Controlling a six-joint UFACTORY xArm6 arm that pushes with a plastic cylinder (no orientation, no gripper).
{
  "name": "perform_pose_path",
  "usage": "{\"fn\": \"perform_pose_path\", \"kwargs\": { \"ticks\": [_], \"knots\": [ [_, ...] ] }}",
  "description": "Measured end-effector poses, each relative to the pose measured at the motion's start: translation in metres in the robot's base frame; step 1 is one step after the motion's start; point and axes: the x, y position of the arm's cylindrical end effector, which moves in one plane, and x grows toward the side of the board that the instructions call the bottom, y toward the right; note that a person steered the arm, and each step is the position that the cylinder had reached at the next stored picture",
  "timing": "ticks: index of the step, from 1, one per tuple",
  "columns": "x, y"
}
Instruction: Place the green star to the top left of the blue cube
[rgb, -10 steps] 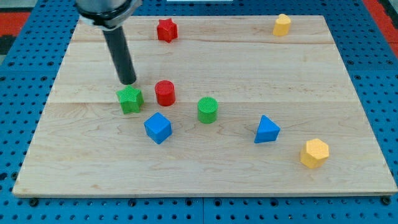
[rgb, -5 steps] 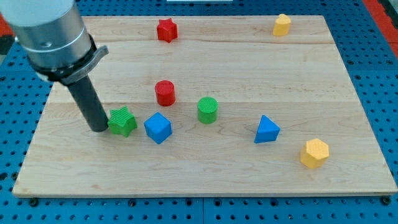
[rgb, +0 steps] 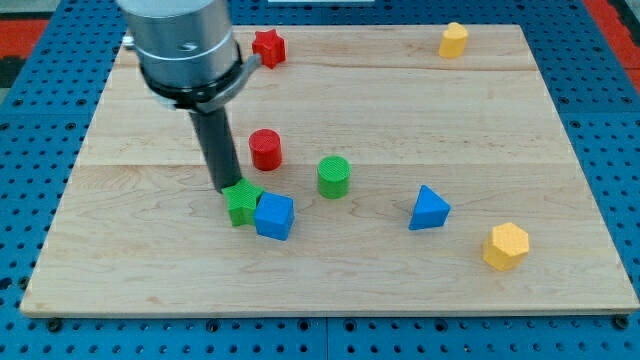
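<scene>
so the arm comes down from the view's top left, its fat grey cylinder body hanging over the board's upper left part, with the straight dark rod dropping nearly upright and leaning just a touch toward the view's right at the bottom. the tip (rgb: 225, 187) sits right at the upper left edge of the green star (rgb: 241, 203), touching it or as good as. there's no gripper here, just a plain rod, so nothing to open or clamp. taking the blue cube (rgb: 274, 216) as the landmark: the green star is pressed up against its left side, a hair higher, the two touching. the red cylinder (rgb: 265, 149) is above the cube, the green cylinder (rgb: 334, 176) up and to its right, the blue triangular block (rgb: 429, 208) well off to its right, and the yellow hexagonal block (rgb: 505, 245) farther right and lower. far above the cube is the red star (rgb: 268, 46), and the other yellow block (rgb: 454, 39) is way up right on the wooden board (rgb: 560, 130).
</scene>
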Motion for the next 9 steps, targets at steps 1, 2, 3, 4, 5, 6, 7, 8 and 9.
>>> {"fn": "perform_pose_path", "kwargs": {
  "ticks": [1, 2, 3, 4, 5, 6, 7, 8, 9],
  "knots": [
    [0.0, 0.032],
    [0.0, 0.061],
    [0.006, 0.082],
    [0.016, 0.088],
    [0.017, 0.073],
    [0.02, 0.068],
    [0.02, 0.068],
    [0.02, 0.057],
    [0.02, 0.049]
  ]
}}
